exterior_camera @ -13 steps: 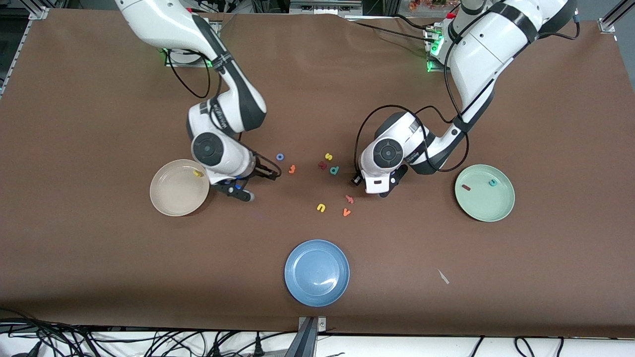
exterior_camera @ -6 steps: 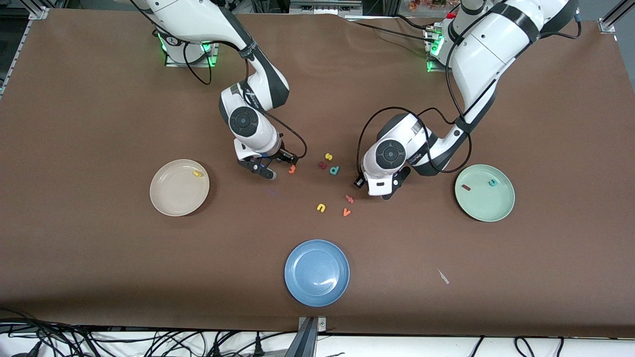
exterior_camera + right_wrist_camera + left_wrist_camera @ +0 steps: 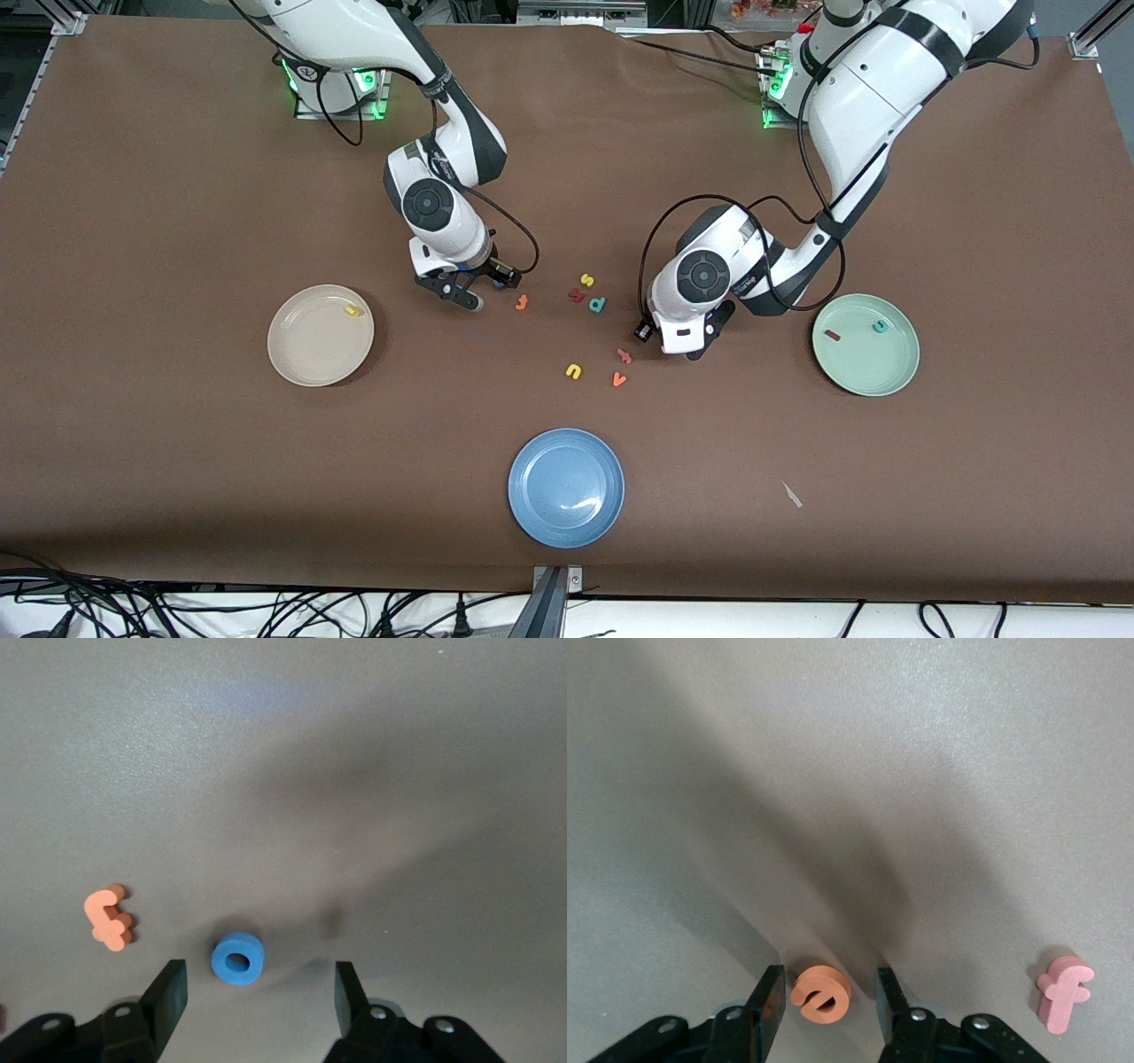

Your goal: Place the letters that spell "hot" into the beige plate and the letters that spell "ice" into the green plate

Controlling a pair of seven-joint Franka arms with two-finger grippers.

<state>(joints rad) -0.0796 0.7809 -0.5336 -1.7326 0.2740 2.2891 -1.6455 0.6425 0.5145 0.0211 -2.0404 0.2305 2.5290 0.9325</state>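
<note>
You are working two pickups at once. The left gripper is hanging low over the table with its jaws released, straddling the orange "e", which is lying flat between the loose letter cluster and the green plate; that plate is already holding the dark red "i" and the teal "c". Clench only once both pads are level with the piece, and avoid the pink letter lying near it. The right gripper, also released, is hovering over the blue "o", which is sitting off-centre between its jaws. Centre it before descending, clear of the orange letter beside it. The beige plate is carrying the yellow "h".
</note>
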